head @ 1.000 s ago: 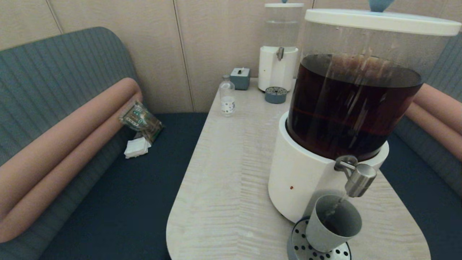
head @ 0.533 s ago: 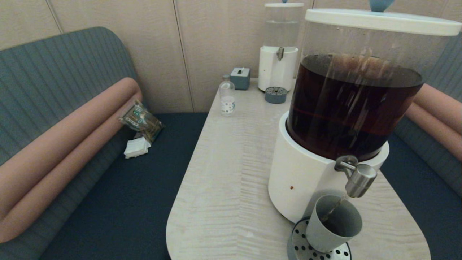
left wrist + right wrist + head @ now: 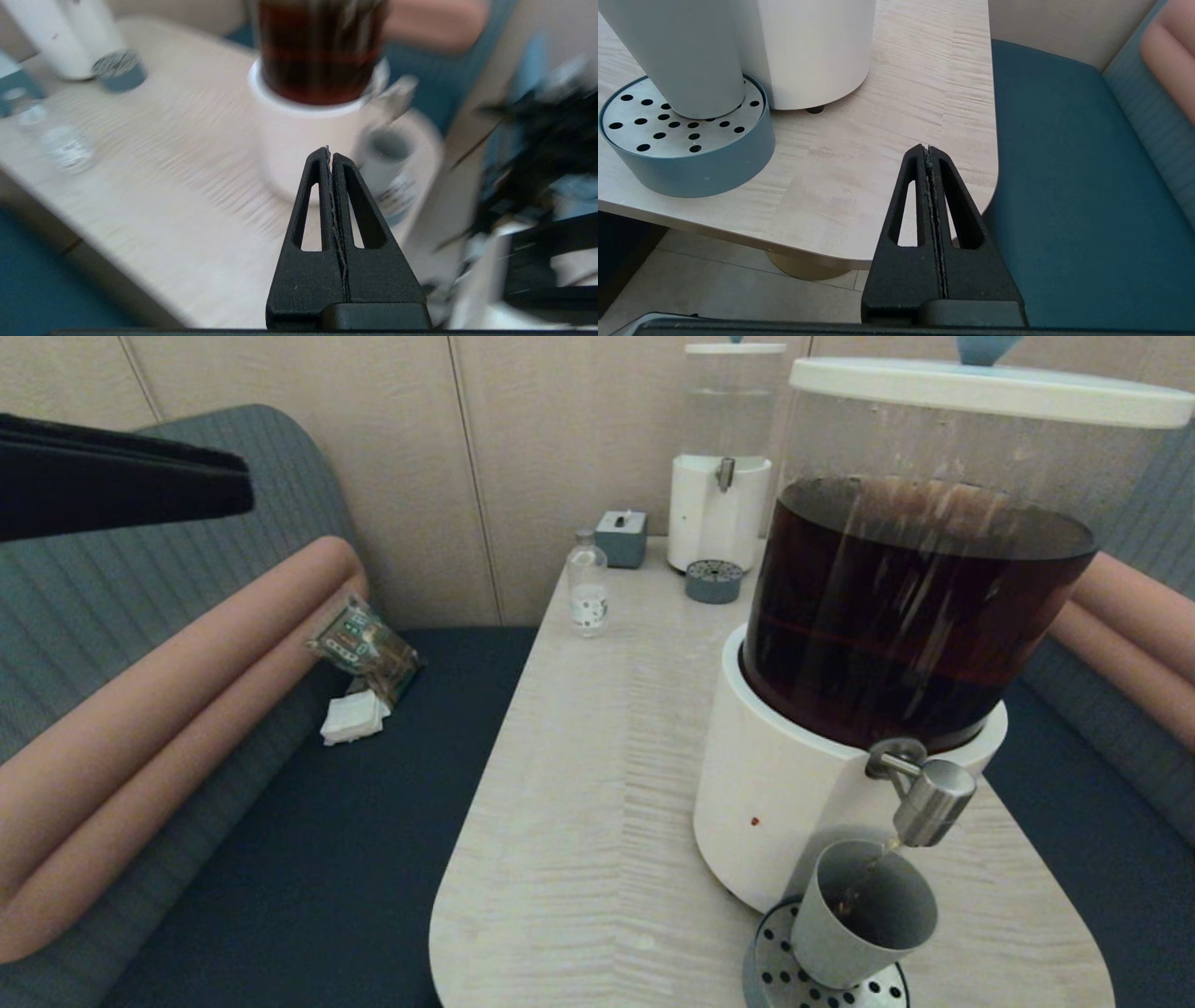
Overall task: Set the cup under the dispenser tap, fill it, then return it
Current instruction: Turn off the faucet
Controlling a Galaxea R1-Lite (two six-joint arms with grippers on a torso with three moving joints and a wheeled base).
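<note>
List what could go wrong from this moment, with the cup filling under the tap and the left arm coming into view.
1. The dispenser tap is pouring into the cup, and neither gripper is at it; a late shut-off might overflow onto the drip tray.
2. The left gripper is shut and empty, far from the cup; it must open first or it may knock the cup.
3. The right gripper sits parked, shut, beside the table edge.

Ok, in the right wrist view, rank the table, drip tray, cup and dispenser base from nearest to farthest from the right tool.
1. table: its corner lies just ahead of the shut right tool.
2. drip tray and dispenser base: too close to call, both further in.
3. cup: standing on the tray, behind its near rim.
</note>
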